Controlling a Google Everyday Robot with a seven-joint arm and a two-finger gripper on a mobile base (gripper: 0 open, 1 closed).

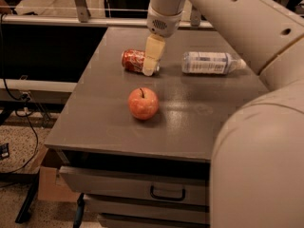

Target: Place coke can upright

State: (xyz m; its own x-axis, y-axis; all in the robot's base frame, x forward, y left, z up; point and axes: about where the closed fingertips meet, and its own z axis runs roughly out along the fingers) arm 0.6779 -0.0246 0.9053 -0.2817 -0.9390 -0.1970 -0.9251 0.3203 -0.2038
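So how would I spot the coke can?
On the grey table, look toward the far edge, behind the apple. The coke can lies on its side, partly behind the tool, left of the clear bottle: the only red cylinder.

The cream gripper (149,69) hangs at the red-and-white can (132,60); the apple (143,103) is red-orange, the table (199,122) grey.
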